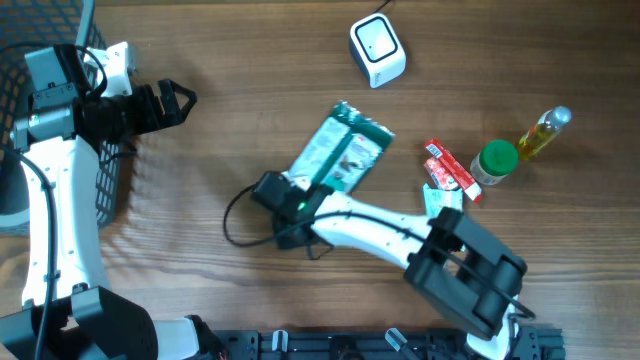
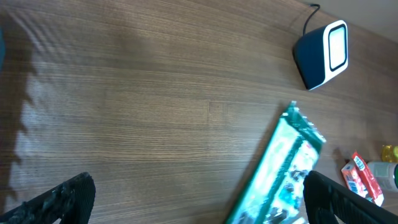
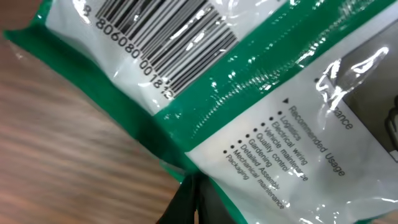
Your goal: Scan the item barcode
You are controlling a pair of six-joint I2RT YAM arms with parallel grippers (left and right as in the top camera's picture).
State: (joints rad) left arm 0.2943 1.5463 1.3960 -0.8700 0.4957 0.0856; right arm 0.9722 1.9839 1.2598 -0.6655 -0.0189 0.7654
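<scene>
Slippage threatens: right hand (image 1: 308, 190) seems clamped on just one end of the glossy packet (image 1: 345, 150). Film could slide free before reaching the scanner (image 1: 377, 50).

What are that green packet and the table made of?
The packet looks like glossy plastic film: it wrinkles and throws bright glints. The table looks like matt wood, with grain lines, though it could be a wood-look laminate.
</scene>
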